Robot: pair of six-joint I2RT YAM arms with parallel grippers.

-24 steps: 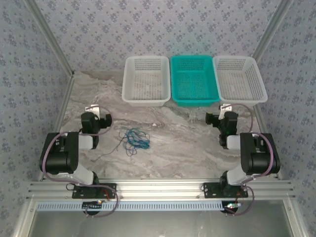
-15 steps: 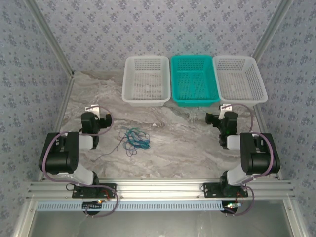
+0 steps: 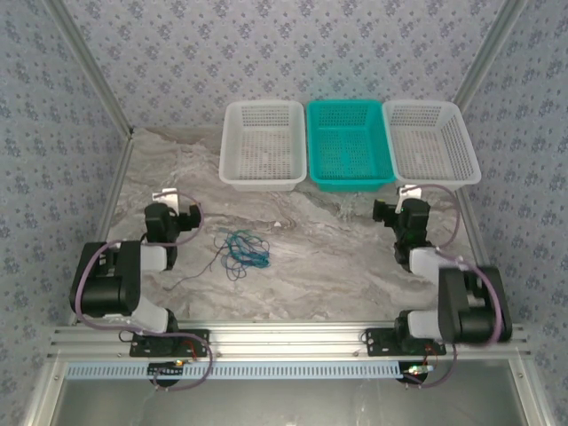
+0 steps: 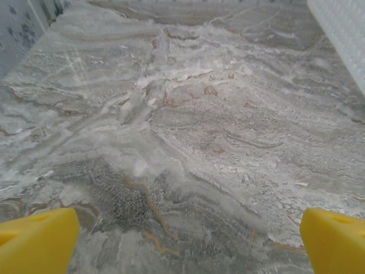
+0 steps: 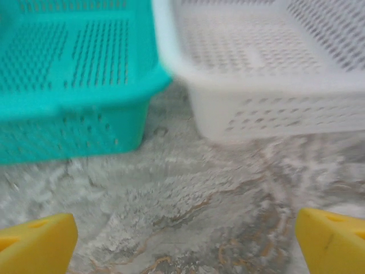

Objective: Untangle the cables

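Lying tangled on the desk [image 3: 346,266], the cables [image 3: 242,249] sit near the left jaws, well apart from the right jaws. Both stand wide, empty. Advise pinching one outer loop, pinning the bundle, separating slowly.

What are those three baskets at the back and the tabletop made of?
The left white basket, teal basket and right white basket look like moulded plastic: thin walls pierced by regular rows of holes. The tabletop looks like grey veined marble, though it may be a printed covering.
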